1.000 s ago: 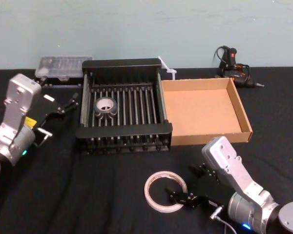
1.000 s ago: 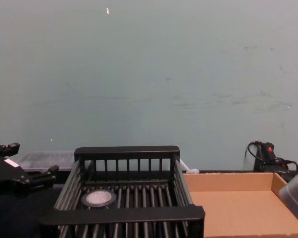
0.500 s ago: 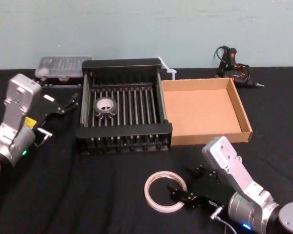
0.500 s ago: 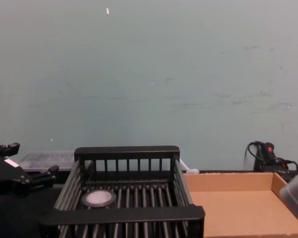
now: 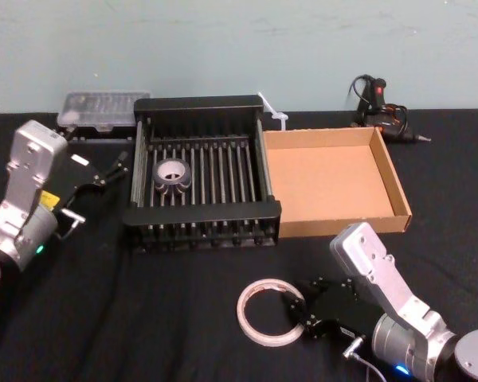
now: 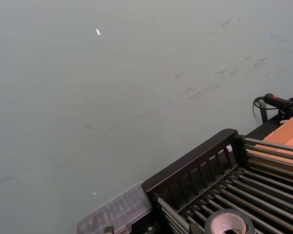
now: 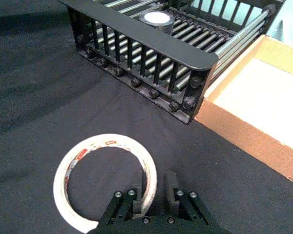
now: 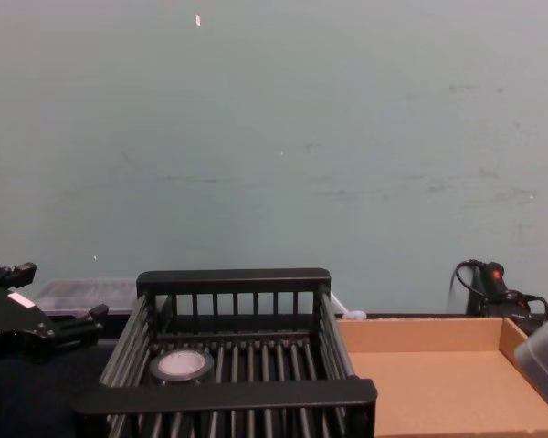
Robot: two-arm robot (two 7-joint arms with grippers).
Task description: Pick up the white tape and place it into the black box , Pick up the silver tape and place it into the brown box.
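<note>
The white tape is a thin ring lying flat on the black cloth in front of the black box. My right gripper is low at the ring's right side. One finger is inside the ring and the other finger is outside it. The jaws are narrowed around the ring's wall, with a slim gap left at the outer finger. The silver tape rests on the slatted floor of the black box. The brown box sits to its right. My left gripper idles open left of the crate.
A clear plastic case lies behind the crate at the back left. A glue gun with its cord sits at the back right by the wall. Black cloth stretches to the left of the white tape.
My right gripper's fingers have drawn together from wide open to a narrow stance around the white tape's wall. The tape and my left arm stay where they were.
</note>
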